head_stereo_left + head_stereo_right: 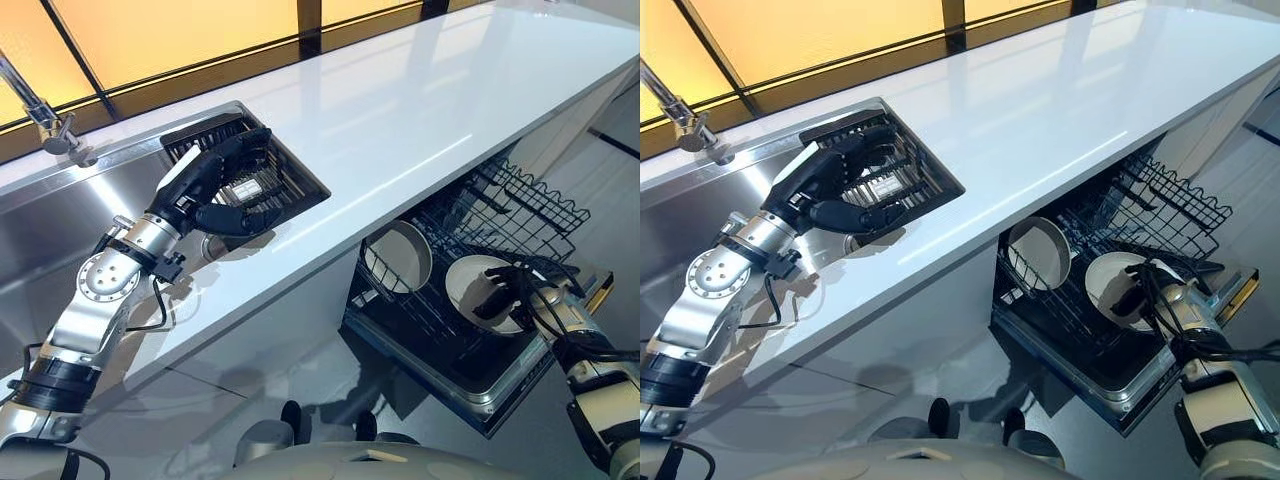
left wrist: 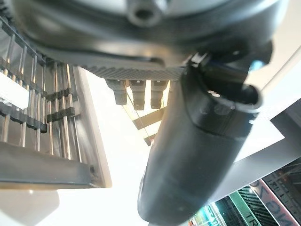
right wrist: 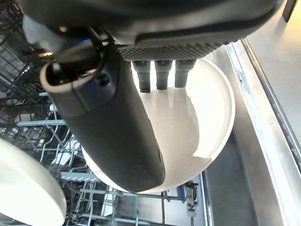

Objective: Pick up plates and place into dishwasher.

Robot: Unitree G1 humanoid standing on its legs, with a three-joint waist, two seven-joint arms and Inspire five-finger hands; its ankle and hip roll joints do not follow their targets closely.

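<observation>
Open hand over a plate in the dishwasher rack

Stretching beyond the left hand (image 1: 222, 190), the white surface (image 1: 420, 110) frames a sink holding a dark drying rack (image 1: 290, 180); that hand's fingers hang relaxed above it. Below, the right hand (image 1: 495, 292) is open over a white plate (image 3: 211, 117) in the dishwasher (image 1: 470, 300), a second plate (image 1: 398, 256) just beside it. No legible writing.

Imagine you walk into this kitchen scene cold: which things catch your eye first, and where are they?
Two white plates stand in the open dishwasher rack below the white counter; the right hand is at the nearer plate, the other plate standing to its left. Up at the counter, the left hand hovers over a dark drying rack in the steel sink.
</observation>
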